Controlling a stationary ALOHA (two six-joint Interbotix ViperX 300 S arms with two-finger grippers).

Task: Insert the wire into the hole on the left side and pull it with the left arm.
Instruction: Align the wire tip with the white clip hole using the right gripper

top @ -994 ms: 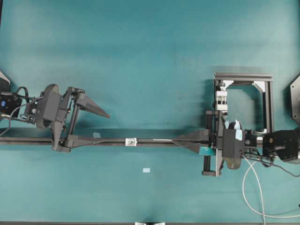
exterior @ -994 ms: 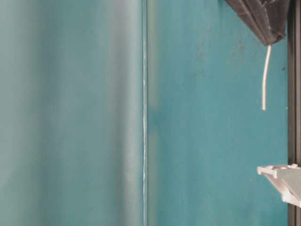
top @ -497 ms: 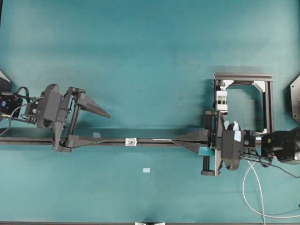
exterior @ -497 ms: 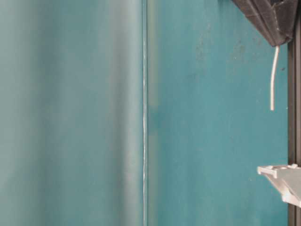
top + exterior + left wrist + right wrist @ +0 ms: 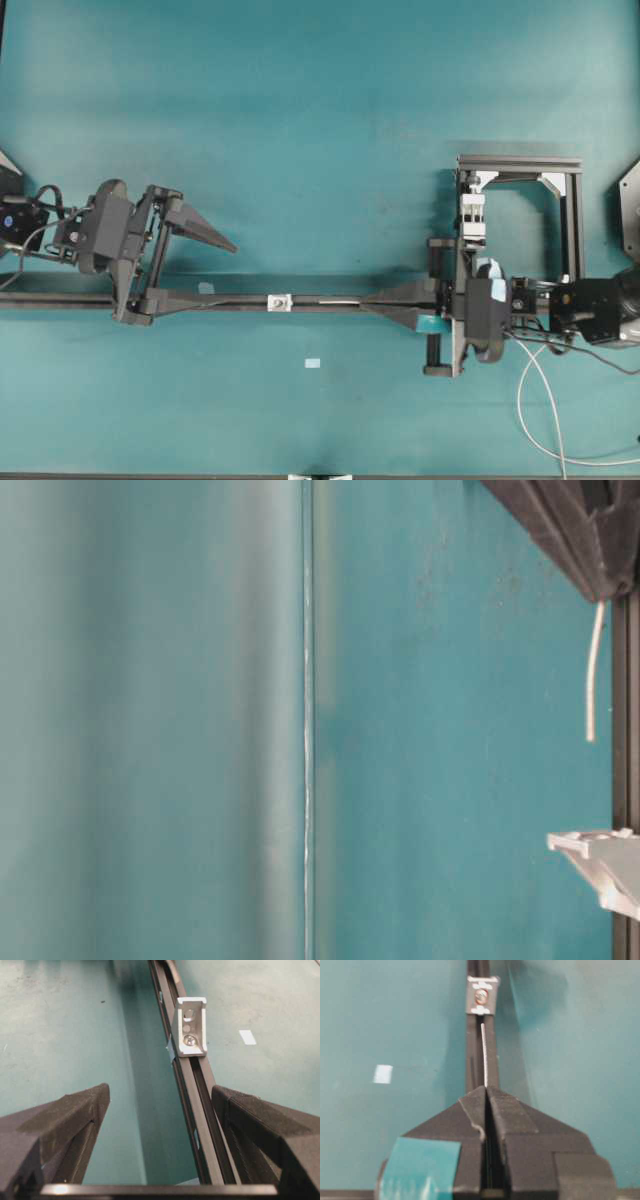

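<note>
wire (image 5: pixel 484 1055): stiff pale tip sticks straight out from the closed right fingers, lying along the black rail and pointing at the bracket; the tip ends just short of it, not yet entered. in the overhead view the slack cable (image 5: pixel 535 400) loops over the bench below the right arm.
hole (image 5: pixel 189 1012): dark round opening in the upright face of a small white-silver bracket (image 5: pixel 280 301) fixed on the rail, between the two arms.
right gripper (image 5: pixel 486 1091): fingers clenched on the wire, tips meeting; teal tape (image 5: pixel 418 1162) on its body.
left gripper (image 5: pixel 196 268): fingers spread wide and holding nothing; one finger (image 5: pixel 200 226) stands clear of the rail, the other lies along it. in the left wrist view the rail passes between the two fingers, close to the right-hand one.
rail (image 5: pixel 330 300): long black bar running across the bench.
tape rectangle (image 5: pixel 313 363): small pale patch on the bench (image 5: pixel 300 120), near the bracket, apart from the rail.
</note>
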